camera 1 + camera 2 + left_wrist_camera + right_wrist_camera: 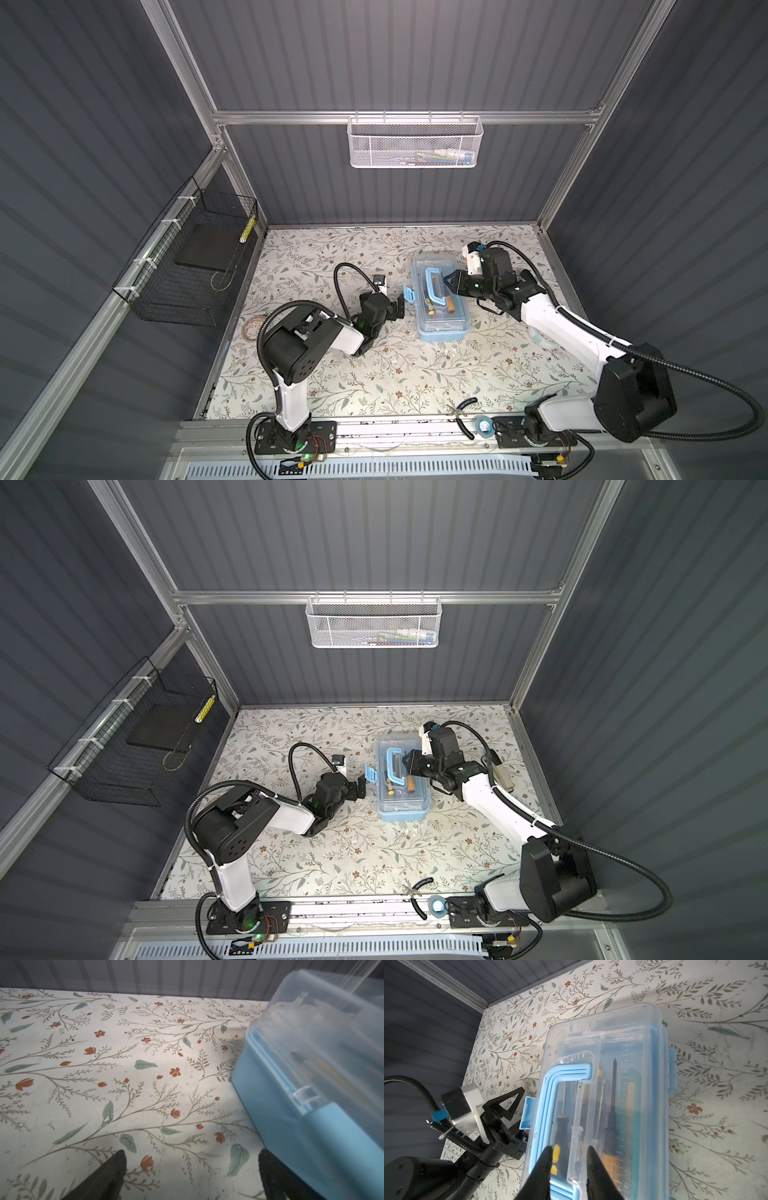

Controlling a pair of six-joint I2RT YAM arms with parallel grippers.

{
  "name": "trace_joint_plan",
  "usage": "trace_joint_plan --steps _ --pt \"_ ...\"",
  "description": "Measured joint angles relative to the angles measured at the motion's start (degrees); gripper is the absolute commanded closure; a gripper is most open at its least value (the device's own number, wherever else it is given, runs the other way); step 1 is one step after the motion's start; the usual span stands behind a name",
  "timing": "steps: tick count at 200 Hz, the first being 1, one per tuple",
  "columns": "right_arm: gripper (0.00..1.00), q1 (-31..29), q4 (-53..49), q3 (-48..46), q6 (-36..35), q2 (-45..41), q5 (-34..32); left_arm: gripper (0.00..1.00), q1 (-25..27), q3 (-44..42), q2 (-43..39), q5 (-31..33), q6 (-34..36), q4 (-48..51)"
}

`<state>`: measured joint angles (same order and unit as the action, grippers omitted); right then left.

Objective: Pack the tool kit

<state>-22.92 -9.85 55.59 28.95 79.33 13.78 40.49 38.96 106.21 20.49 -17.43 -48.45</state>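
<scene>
The tool kit (440, 320) (403, 804) is a light-blue box with its clear lid down, standing mid-table. Its blue handle (434, 286) (550, 1093) lies flat on the lid. Slim tools show through the lid, among them a black-and-yellow screwdriver (560, 1136). A blue side latch (409, 294) (527, 1113) sticks out, flipped outward. My left gripper (401, 306) (192, 1152) stands open beside that latch, holding nothing, with the box's wall (291, 1105) just off one finger. My right gripper (448, 279) (569, 1148) hovers over the lid beside the handle, jaws a little apart, gripping nothing.
A white mesh basket (415, 143) hangs on the back rail and a black wire basket (187, 266) on the left wall. Tape rolls lie at the left edge (251, 328) and under the right arm (544, 336). Pliers (463, 415) and a blue roll (483, 424) sit at the front.
</scene>
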Motion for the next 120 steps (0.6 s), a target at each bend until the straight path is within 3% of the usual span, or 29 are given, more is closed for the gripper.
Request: trace_joint_plan --steps 120 --pt "0.69 0.0 0.4 -0.3 0.0 0.5 1.2 0.08 -0.2 2.4 -5.5 -9.6 -4.7 7.9"
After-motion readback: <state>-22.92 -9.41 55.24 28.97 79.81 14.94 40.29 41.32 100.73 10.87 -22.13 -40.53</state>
